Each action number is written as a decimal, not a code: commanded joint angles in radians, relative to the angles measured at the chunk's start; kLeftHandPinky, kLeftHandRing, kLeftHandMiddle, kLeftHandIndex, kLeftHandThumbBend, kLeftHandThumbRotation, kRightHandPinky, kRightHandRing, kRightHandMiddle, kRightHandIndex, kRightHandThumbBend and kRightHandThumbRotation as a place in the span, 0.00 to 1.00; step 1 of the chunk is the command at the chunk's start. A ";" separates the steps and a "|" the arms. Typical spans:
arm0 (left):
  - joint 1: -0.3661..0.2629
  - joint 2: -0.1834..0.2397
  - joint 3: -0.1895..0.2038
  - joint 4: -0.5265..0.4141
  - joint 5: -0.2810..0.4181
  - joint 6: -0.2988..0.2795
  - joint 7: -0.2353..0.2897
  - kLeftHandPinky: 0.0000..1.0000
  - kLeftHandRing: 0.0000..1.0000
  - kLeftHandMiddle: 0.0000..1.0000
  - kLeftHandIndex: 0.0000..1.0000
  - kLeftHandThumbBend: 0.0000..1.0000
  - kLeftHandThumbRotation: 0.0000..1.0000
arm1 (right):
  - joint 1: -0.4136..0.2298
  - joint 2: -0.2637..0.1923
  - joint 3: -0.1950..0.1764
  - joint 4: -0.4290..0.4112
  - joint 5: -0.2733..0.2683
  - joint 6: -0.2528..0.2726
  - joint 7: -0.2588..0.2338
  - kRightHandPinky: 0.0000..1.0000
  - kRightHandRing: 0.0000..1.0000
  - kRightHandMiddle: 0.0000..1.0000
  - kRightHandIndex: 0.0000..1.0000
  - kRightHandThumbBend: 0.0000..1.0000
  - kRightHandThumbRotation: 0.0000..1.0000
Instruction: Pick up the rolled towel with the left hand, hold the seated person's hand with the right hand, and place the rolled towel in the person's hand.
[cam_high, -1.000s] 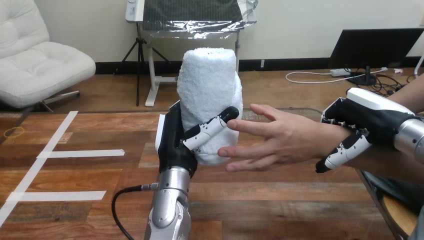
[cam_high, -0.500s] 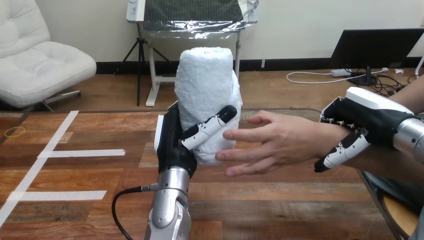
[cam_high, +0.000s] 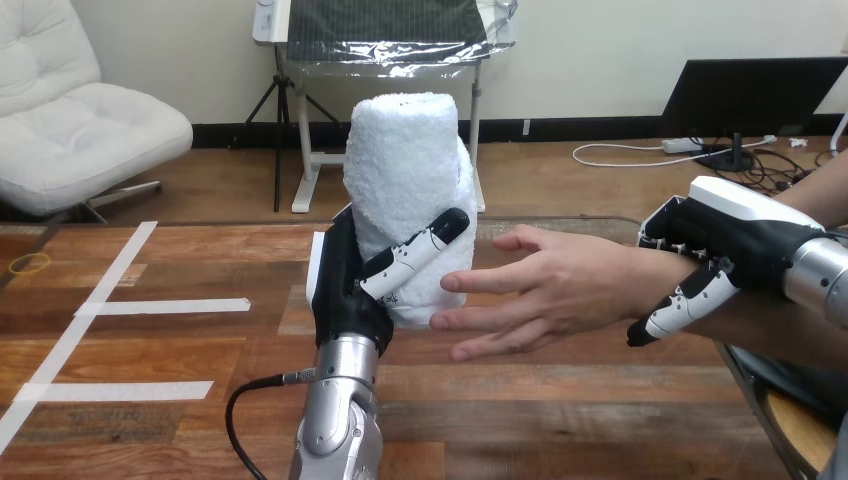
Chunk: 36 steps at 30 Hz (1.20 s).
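A white rolled towel (cam_high: 405, 190) stands upright in my left hand (cam_high: 350, 285), whose fingers and thumb curl round its lower half, raised above the table's middle. The person's hand (cam_high: 560, 285) reaches in from the right, open with fingers spread, fingertips touching the towel's right side. My right hand (cam_high: 725, 245) sits over the person's wrist, fingers curled down round it.
The wooden table (cam_high: 150, 400) carries strips of white tape (cam_high: 165, 306) at the left. A round wooden stool (cam_high: 800, 425) shows at the bottom right beside the table's edge.
The person's hand has dipped slightly, its fingertips still at the towel. My left hand and the towel have barely moved. My right hand has kept its hold on the wrist.
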<state>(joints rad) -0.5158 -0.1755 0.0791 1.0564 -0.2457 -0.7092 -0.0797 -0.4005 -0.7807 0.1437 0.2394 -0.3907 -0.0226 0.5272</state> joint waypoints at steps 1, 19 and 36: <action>-0.185 -0.211 -0.010 -0.050 -0.029 -0.006 -0.019 0.31 0.34 0.39 0.43 0.72 0.00 | -0.050 0.039 -0.010 -0.006 0.017 0.012 -0.017 0.26 0.32 0.37 0.37 0.82 0.12; -0.204 -0.249 -0.038 -0.063 -0.034 0.002 -0.013 0.29 0.34 0.38 0.41 0.74 0.00 | -0.050 0.046 -0.006 -0.001 0.017 0.007 -0.021 0.27 0.32 0.37 0.37 0.83 0.12; -0.194 -0.292 -0.076 -0.083 -0.041 0.027 -0.034 0.27 0.32 0.38 0.41 0.76 0.00 | -0.044 0.047 -0.006 -0.017 0.021 0.011 -0.017 0.26 0.32 0.37 0.38 0.83 0.13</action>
<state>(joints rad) -0.5180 -0.1766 0.0442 1.0564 -0.2698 -0.6644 -0.0851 -0.4003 -0.7807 0.1482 0.2394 -0.3908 -0.0225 0.5278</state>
